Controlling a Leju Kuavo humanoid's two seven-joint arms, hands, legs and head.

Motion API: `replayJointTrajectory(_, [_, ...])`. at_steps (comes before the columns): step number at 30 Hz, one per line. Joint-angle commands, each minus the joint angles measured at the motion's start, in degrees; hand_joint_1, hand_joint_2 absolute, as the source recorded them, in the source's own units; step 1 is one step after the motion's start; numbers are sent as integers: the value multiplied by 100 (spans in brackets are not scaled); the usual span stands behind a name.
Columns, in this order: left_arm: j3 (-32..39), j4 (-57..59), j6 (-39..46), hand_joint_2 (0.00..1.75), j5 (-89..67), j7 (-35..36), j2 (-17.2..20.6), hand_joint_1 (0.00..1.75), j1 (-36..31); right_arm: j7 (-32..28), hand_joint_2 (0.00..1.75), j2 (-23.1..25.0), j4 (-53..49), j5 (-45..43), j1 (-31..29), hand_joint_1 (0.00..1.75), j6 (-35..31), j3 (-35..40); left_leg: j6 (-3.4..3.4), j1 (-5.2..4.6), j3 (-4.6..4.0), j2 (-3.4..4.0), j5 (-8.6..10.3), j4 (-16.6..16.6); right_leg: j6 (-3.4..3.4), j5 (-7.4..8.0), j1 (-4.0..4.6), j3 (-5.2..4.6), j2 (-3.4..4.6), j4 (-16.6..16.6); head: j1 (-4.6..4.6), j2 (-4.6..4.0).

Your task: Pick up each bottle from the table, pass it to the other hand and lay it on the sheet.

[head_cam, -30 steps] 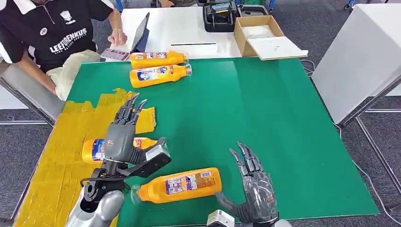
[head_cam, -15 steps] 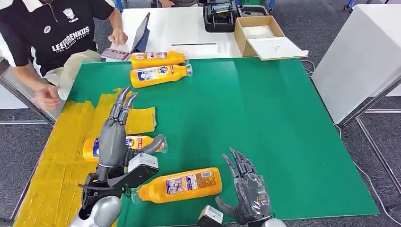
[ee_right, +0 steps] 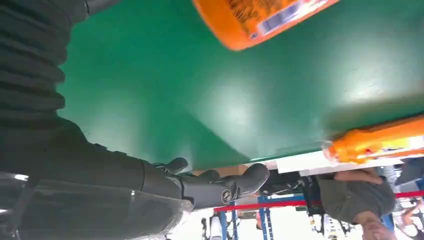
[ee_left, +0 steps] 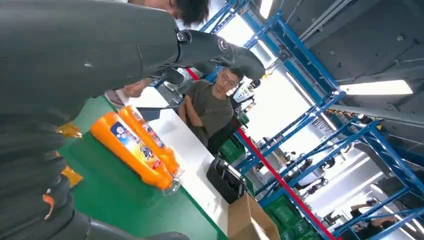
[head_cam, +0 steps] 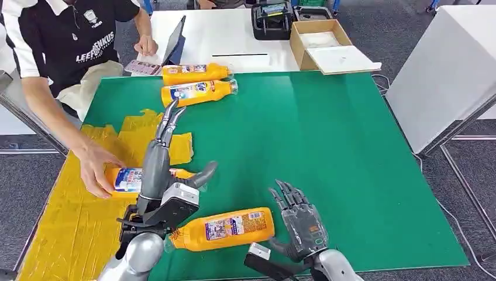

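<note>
An orange bottle (head_cam: 225, 228) lies on its side on the green mat (head_cam: 316, 134) near the front edge, cap pointing left. My right hand (head_cam: 298, 225) hovers open just right of its base, fingers spread and not touching it. My left hand (head_cam: 159, 172) is open, fingers stretched forward, above a second bottle (head_cam: 127, 180) lying on the yellow sheet (head_cam: 58, 225). A person's hand (head_cam: 96, 168) holds that bottle's base end. Two more bottles (head_cam: 196, 73) (head_cam: 197, 92) lie side by side at the mat's far edge; the left wrist view has them (ee_left: 135, 145) beyond my left hand (ee_left: 100, 45).
The person in a black shirt (head_cam: 76, 41) leans in at the far left. Behind the mat stands a white table (head_cam: 234, 41) with a tablet (head_cam: 174, 41), a black case (head_cam: 272, 20) and a cardboard box (head_cam: 319, 41). A white cabinet (head_cam: 444, 70) stands at right.
The person's hand has reached in and taken hold of the bottle on the sheet. My left hand has shifted right and forward. My right hand has drifted left, closer to the near bottle.
</note>
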Motion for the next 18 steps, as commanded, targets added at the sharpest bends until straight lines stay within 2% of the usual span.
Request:
replayJointTrajectory(1, [55,401,-16,175,25,-9,-98,0,-195,-36,175,12,646,-15,-276,0,-27,-81,-8,-1,15,-2,-4,-5,0,-5,-1,16,-10,-4,0,0])
replayJointTrajectory(3, [55,401,-16,175,25,-9,-98,0,-195,-36,175,12,646,-15,-276,0,-27,-81,-15,-5,43,-3,-17,-3,0,-19,-3,44,-20,-1,0,0])
replayJointTrajectory(4, [55,401,-16,175,25,-9,-98,0,-195,-36,175,12,646,-15,-276,0,-27,-81,-7,-1,15,-2,-4,-5,0,-5,-1,16,-10,-4,-2,0])
replayJointTrajectory(6, [211,362,61,175,268,-149,-220,0,-140,-43,175,10,683,89,-366,0,-53,-87,-11,-3,25,-2,-10,-4,0,-10,-2,25,-13,-2,0,0])
replayJointTrajectory(7, [267,353,92,175,446,-280,-245,0,-117,-74,175,21,794,245,-476,0,-151,-63,-8,-1,15,1,-8,-3,0,-6,-1,15,-7,-3,0,0])
replayJointTrajectory(8, [322,335,121,175,651,-420,-266,0,-85,-133,175,52,956,397,-596,0,-266,-37,-18,-7,46,2,-23,3,2,-22,-5,46,-18,5,0,0])
replayJointTrajectory(9, [370,318,170,175,817,-536,-284,0,-53,-158,175,106,1078,389,-681,0,-279,-72,-9,-2,18,9,-9,-4,0,-4,-1,16,0,-4,0,0])
replayJointTrajectory(11, [442,249,330,175,1295,-903,-316,0,38,-286,175,225,1542,560,-936,0,-558,-40,-13,-3,29,24,-14,-5,1,-4,-2,26,11,-5,0,0])
replayJointTrajectory(16, [331,251,354,175,1500,-1116,-306,0,63,-331,175,367,2052,681,-1150,0,-676,-3,-10,0,17,9,-4,-8,-1,-2,0,17,0,-7,0,0])
replayJointTrajectory(18, [278,326,333,175,1545,-1141,-316,0,12,-310,175,354,2289,730,-1277,0,-742,63,-18,-4,42,10,-14,-7,0,-13,-3,41,-7,-4,0,0])
